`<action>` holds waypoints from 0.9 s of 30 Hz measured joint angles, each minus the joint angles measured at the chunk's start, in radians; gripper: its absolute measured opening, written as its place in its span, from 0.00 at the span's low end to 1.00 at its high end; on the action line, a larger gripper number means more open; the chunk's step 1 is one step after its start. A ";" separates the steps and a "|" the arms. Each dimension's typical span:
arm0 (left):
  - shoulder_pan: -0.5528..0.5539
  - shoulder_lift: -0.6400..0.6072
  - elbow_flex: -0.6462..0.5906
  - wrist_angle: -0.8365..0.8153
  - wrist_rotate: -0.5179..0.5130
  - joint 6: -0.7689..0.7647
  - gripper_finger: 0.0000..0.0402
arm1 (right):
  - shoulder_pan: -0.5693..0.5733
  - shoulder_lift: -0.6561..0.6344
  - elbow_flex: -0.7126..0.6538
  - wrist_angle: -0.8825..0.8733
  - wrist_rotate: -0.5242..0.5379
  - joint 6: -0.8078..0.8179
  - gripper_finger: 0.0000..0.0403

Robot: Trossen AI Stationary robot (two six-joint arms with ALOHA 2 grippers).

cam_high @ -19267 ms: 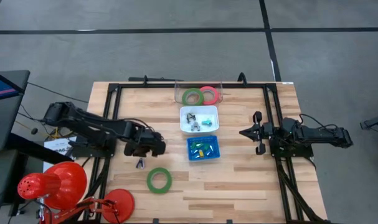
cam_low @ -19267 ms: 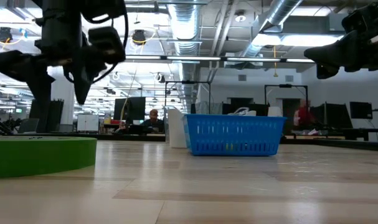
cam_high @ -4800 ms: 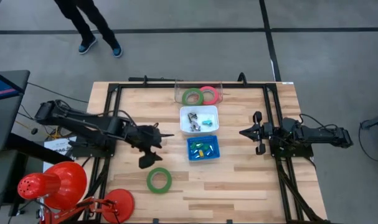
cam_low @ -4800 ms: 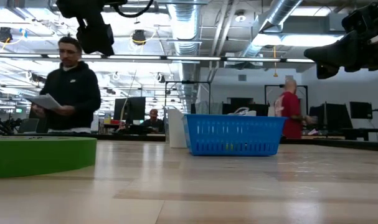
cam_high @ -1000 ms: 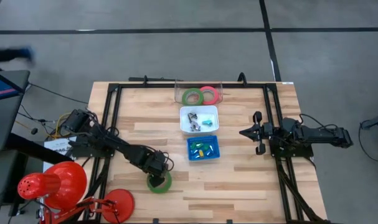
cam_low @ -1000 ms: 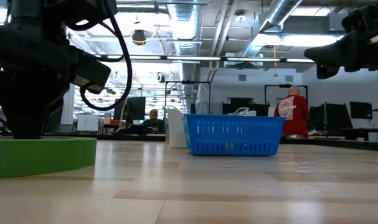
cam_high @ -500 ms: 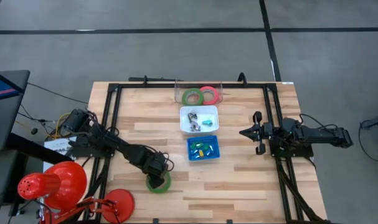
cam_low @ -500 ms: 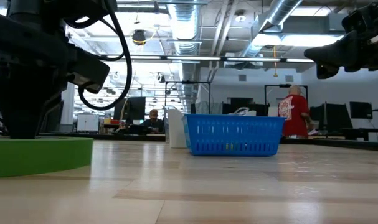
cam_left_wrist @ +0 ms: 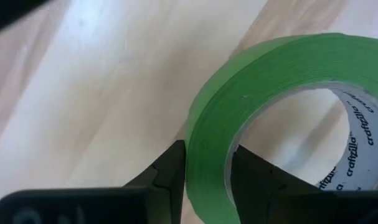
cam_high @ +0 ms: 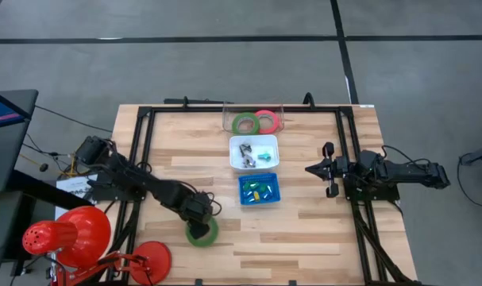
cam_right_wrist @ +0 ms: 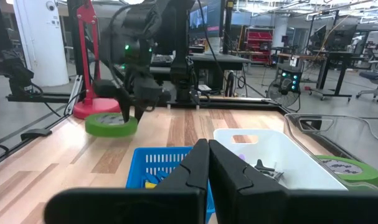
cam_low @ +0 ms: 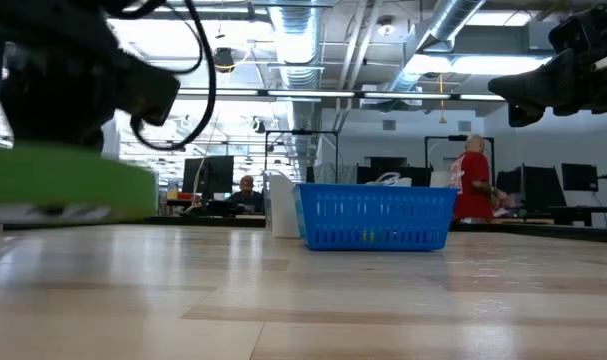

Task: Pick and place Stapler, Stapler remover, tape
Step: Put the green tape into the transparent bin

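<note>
High view: the left hand is over the near-left part of the tabletop, clamped on the rim of a green roll of tape. Two more rolls, one green and one pink-red, lie in a clear tray at the far edge. A white bin of small metal items sits just in front of that tray, and a blue basket of small coloured pieces sits next in line. The right hand waits at the right side, well apart from the bins, with its fingers pressed together.

Low view: the green roll is clear of the tabletop, hanging under the dark left hand. The blue basket stands at centre. A person in a red top is in the room behind.

Left wrist view: one finger is outside the green band and the other inside the ring, gripping its wall.

Right wrist view: the right hand's fingers meet with nothing between them. Beyond them are the blue basket, the white bin and, farther off, the left arm holding the green roll.
</note>
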 joint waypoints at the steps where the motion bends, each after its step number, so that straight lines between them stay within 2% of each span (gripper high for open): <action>1: 0.007 -0.016 0.000 0.000 -0.001 0.000 0.23 | 0.000 0.000 0.000 0.000 0.000 0.000 0.00; 14: 0.116 -0.239 0.000 0.014 -0.040 0.002 0.23 | 0.000 0.000 0.000 0.000 0.000 0.000 0.00; 24: 0.155 -0.307 0.000 0.030 -0.044 0.005 0.23 | 0.000 0.000 0.000 0.000 0.000 0.000 0.00; 27: 0.163 -0.307 0.000 0.070 -0.050 0.058 0.23 | 0.000 0.000 0.000 0.000 0.000 0.000 0.00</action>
